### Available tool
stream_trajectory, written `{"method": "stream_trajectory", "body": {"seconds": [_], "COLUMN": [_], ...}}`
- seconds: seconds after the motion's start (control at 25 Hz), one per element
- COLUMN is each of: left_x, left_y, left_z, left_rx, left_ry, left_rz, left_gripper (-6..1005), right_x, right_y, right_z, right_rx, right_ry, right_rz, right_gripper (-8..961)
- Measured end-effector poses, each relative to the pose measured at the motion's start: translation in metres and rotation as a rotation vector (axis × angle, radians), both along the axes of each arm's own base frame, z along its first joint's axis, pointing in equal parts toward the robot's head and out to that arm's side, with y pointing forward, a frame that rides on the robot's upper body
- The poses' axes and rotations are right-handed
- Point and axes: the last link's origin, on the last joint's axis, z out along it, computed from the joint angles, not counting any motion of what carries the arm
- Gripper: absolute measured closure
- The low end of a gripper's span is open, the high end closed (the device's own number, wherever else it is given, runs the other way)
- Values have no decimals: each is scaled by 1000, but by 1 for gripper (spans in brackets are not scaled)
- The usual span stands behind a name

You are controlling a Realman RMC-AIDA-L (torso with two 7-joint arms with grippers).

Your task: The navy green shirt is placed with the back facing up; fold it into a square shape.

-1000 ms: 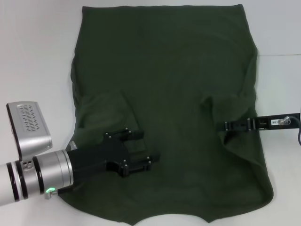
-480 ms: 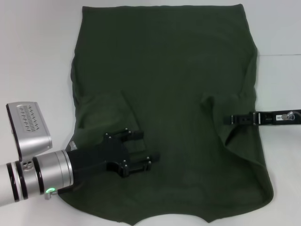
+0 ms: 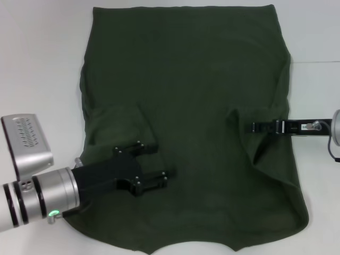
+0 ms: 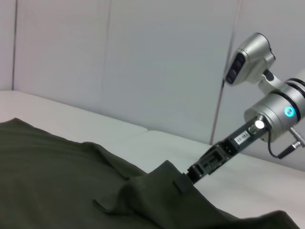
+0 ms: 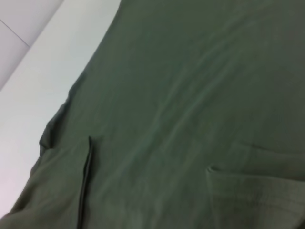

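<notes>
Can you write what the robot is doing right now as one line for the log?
navy green shirt: flat on table, both sleeves folded in | left tool: over left sleeve | right tool: at right sleeve fold | square: not yet

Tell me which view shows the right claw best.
The left wrist view: the right claw shows side-on, reaching the navy green shirt. The head view shows it thin and edge-on; the right wrist view shows only shirt.

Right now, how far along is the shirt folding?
Both short sleeves of the dark olive-green knit shirt already lie folded inward. The left gripper sits over the left flap; the right gripper is at the right flap. Folding the body into a square is left.
</notes>
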Motion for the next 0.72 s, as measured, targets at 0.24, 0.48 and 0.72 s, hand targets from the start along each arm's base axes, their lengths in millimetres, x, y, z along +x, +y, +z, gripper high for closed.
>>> {"method": "stream_trajectory", "body": {"seconds": [0.24, 0.48, 0.72], "left_x": [-8, -14, -15], "left_y": [0, -2, -2], "left_z": [9, 13, 13], "left_rx": [37, 52, 58], "left_ry": [-11, -9, -3], "left_rz": [29, 45, 45], "left_gripper": [234, 234, 234], "right_x": [-13, -28, -46], "right_y": [2, 4, 3], "right_z": [-3, -13, -24], "right_rx": [5, -22, -77], "right_ry": [54, 94, 115], "right_rz": [46, 81, 141], "right_gripper": [146, 150, 152]}}
